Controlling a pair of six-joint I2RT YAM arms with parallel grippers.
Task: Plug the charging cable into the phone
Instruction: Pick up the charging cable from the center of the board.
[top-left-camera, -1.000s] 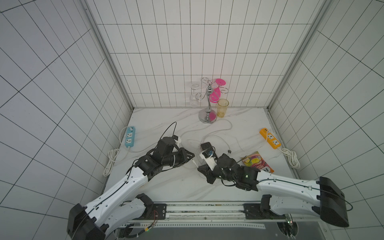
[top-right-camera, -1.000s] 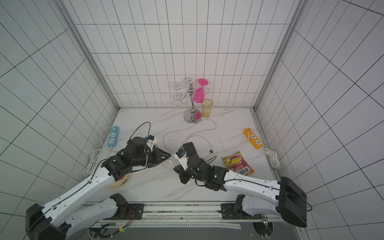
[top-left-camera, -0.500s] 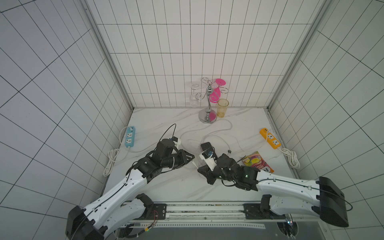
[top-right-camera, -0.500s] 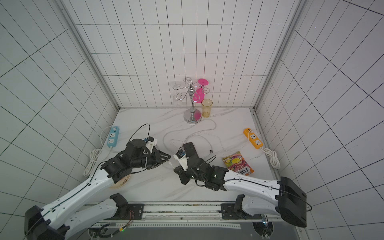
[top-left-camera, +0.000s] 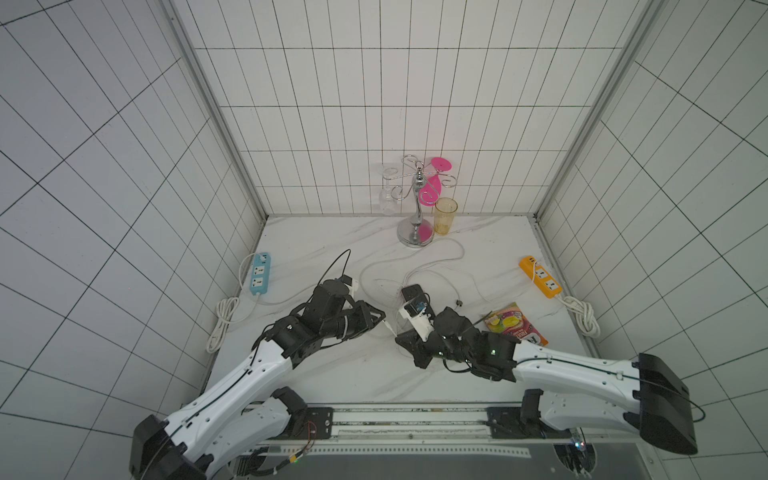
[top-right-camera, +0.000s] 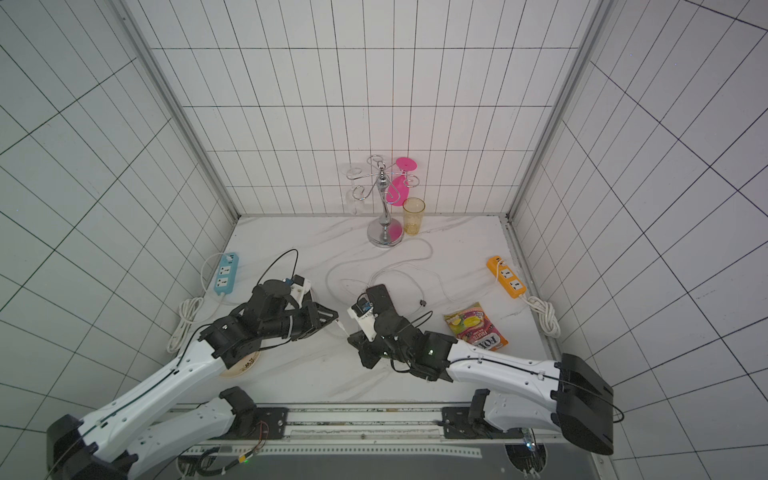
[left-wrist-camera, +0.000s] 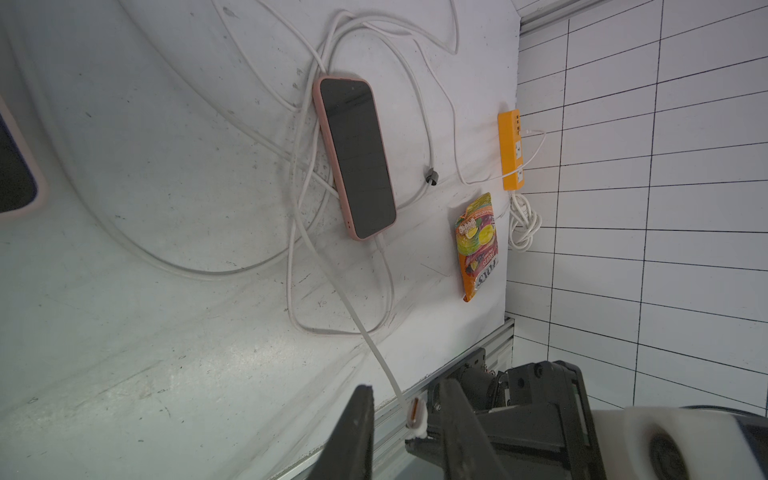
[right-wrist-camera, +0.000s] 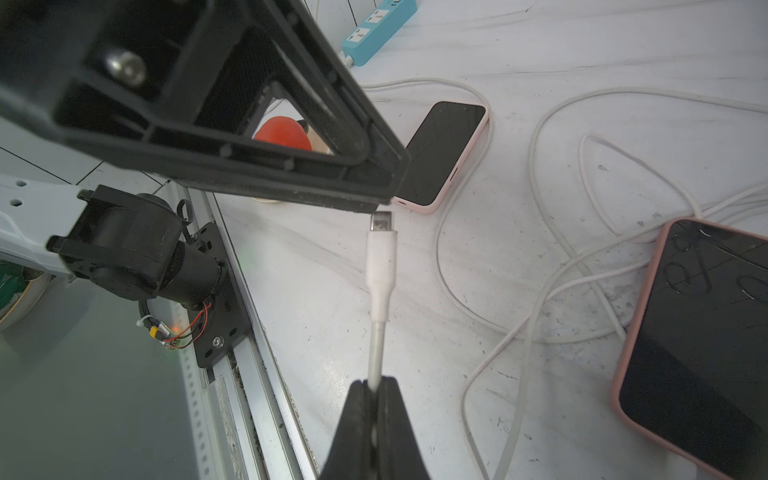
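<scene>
Plug (right-wrist-camera: 381, 245) hangs unplugged: right tool (right-wrist-camera: 376, 382) pinches its cable (right-wrist-camera: 376, 345), left tool (left-wrist-camera: 403, 386) part open just short of it; phone (right-wrist-camera: 444, 153) port empty, insertion remains.

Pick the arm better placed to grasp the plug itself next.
Left, likely: the left gripper is part open with the plug just beyond its fingertips, so it must move forward before closing. The right gripper is shut on the charging cable behind the plug, steadying it.

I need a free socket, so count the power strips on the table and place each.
2. The blue power strip lies by the wall on the robot's left; the orange power strip lies by the opposite wall. The arms could hide another.
</scene>
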